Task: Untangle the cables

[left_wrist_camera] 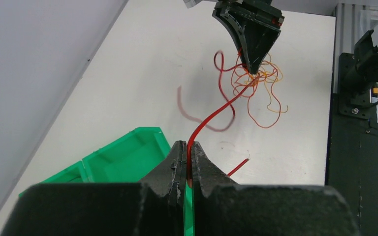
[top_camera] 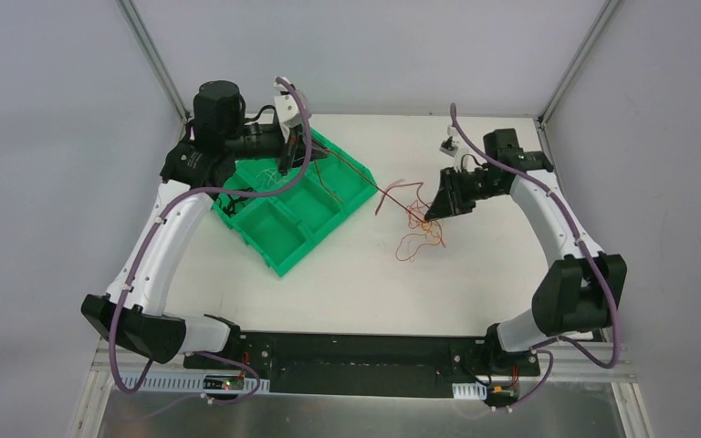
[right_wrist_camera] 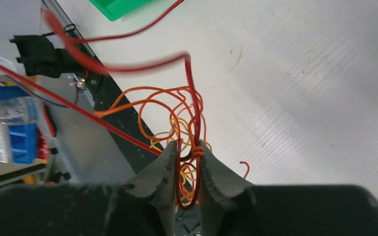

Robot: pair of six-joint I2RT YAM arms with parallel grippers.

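Grey walls (top_camera: 55, 137) enclose a white tabletop (top_camera: 475, 283) where two white robot arms reach inward from the near edge, the left arm (top_camera: 160, 246) bending over a green tray (top_camera: 278, 242) with open compartments at the left of the surface, the right arm (top_camera: 557, 219) angled toward the middle. Between them, above the bare tabletop just right of the tray, hang the cables (top_camera: 420, 233), a small loose tangle of orange, yellow and red loops. The right pincer (right_wrist_camera: 189, 147) points down into that tangle with its jaws a little apart, and several strands and an orange knot thread through the gap. The left pincer (left_wrist_camera: 187, 147), raised above the tray's far corner, has its jaws pressed together on a red cable (left_wrist_camera: 211, 115), which runs from there in a long line back to the tangle under the right pincer. Another red strand beside it shows only as a blur.
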